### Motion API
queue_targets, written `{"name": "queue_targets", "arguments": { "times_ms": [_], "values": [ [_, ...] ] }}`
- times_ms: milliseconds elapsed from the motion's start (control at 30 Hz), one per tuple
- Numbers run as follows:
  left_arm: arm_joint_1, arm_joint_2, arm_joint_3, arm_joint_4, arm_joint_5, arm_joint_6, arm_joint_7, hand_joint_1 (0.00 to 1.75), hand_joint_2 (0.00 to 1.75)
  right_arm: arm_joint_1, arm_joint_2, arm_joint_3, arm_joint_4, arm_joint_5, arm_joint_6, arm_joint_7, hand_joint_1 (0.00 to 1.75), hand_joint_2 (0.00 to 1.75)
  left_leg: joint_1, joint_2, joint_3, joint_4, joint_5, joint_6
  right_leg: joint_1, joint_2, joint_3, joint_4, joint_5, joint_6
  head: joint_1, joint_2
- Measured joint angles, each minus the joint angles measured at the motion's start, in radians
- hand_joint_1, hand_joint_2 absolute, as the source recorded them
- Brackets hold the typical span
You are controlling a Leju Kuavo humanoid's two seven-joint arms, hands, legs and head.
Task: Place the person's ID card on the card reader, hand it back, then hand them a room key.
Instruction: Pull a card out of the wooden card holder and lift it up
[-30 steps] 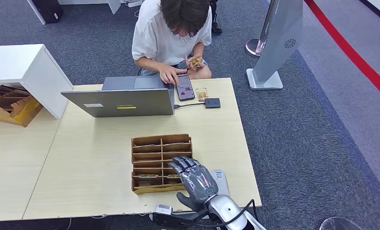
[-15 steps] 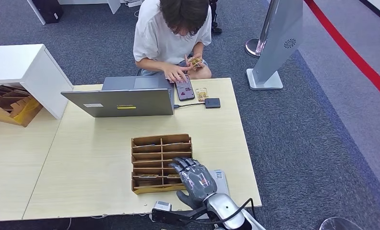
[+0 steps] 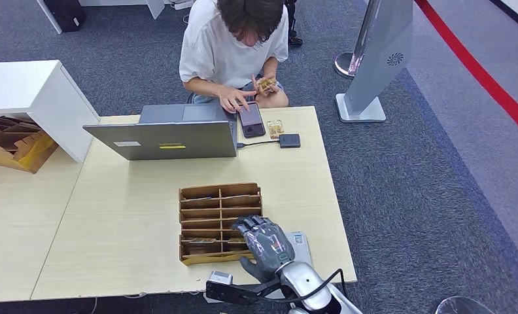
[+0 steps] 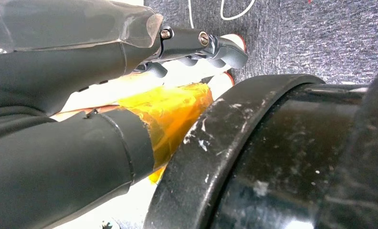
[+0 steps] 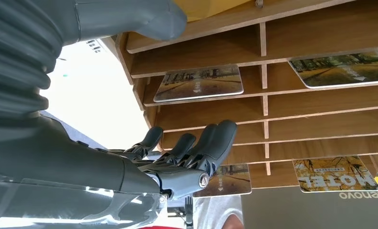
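My right hand (image 3: 267,243) hovers over the near right corner of the wooden card rack (image 3: 204,193), fingers stretched out and holding nothing. In the right wrist view the right hand (image 5: 177,157) points at the rack (image 5: 273,114), whose slots hold room key cards (image 5: 200,82). A person (image 3: 233,46) crouches at the table's far side, holding a yellowish card (image 3: 265,84) in one hand and touching a phone (image 3: 252,119) with the other. Another card (image 3: 275,127) lies beside a small black box (image 3: 290,140) cabled to the laptop (image 3: 161,134). My left hand (image 4: 82,95) hangs empty, fingers apart.
A pale flat device (image 3: 301,246) lies on the table just right of my right hand. A white cabinet (image 3: 27,91) and cardboard box (image 3: 11,144) stand at the left. A grey sign stand (image 3: 374,59) rises beyond the table's far right corner.
My right hand has stayed almost in place, its fingers curling slightly. The person's hand has shifted slightly over the phone.
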State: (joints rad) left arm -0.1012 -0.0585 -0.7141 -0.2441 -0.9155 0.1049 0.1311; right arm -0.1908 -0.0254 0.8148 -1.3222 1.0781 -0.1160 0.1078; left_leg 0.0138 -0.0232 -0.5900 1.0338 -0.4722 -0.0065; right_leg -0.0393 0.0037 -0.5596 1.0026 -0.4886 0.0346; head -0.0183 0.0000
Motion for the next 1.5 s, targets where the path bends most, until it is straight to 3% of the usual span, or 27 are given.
{"name": "queue_targets", "arguments": {
  "times_ms": [367, 500, 633, 1500],
  "values": [
    [0.0, 0.0, 0.0, 0.0, 0.0, 0.0, 0.0, 0.0, 0.0, -0.003, 0.003, -0.002, 0.003, 0.0, 0.0, 0.001, 0.59, 1.75, 0.0, 0.0, 0.0, 0.0, 0.0, 0.0, 0.0, 0.0, 0.0, 0.0, 0.0, 0.0, 0.0, 0.0],
    [0.0, 0.0, 0.0, 0.0, -0.002, -0.001, 0.0, 0.0, 0.0, -0.007, 0.007, -0.005, 0.009, -0.001, 0.0, 0.003, 0.69, 1.75, 0.0, 0.0, 0.0, 0.0, 0.0, 0.0, 0.0, 0.0, 0.0, 0.0, 0.0, 0.0, 0.0, 0.0],
    [0.0, 0.0, 0.0, 0.0, -0.002, -0.002, 0.0, 0.0, 0.0, -0.009, 0.007, -0.006, 0.01, -0.001, -0.002, 0.003, 0.89, 1.75, 0.0, 0.0, 0.0, 0.0, 0.0, 0.0, 0.0, 0.0, 0.0, 0.0, 0.0, 0.0, 0.0, 0.0],
    [0.0, 0.0, 0.0, 0.0, -0.003, -0.002, 0.0, 0.0, 0.0, -0.009, 0.018, -0.014, 0.01, -0.001, -0.016, 0.02, 0.75, 1.75, 0.0, 0.0, 0.0, 0.0, 0.0, 0.0, 0.0, 0.0, 0.0, 0.0, 0.0, 0.0, 0.0, 0.0]
  ]
}}
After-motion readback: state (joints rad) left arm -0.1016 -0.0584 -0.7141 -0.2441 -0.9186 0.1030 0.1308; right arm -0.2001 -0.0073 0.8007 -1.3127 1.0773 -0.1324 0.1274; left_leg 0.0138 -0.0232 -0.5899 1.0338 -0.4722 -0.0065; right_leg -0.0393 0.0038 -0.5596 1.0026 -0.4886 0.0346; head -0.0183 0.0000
